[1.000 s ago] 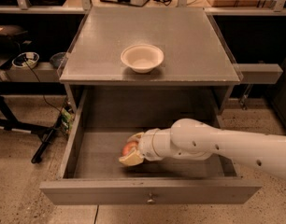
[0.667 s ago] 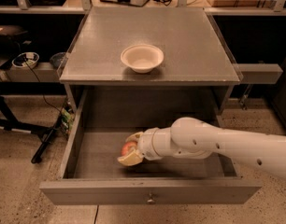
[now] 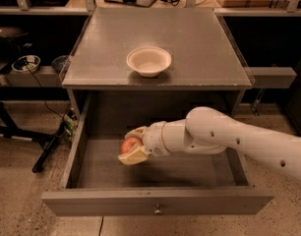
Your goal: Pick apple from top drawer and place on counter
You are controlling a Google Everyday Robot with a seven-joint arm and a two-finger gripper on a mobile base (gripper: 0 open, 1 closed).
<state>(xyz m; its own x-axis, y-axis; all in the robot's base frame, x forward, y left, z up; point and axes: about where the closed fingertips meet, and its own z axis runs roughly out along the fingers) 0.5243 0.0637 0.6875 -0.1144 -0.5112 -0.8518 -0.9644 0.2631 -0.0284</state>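
The top drawer (image 3: 155, 201) stands open. Inside it, left of its middle, the gripper (image 3: 133, 145) is clamped on the apple (image 3: 128, 143), one finger above and one below. Bare drawer floor lies between the apple and the drawer's left wall and front panel. Above the drawer, the counter (image 3: 199, 43) carries a white bowl (image 3: 148, 61) near its front edge.
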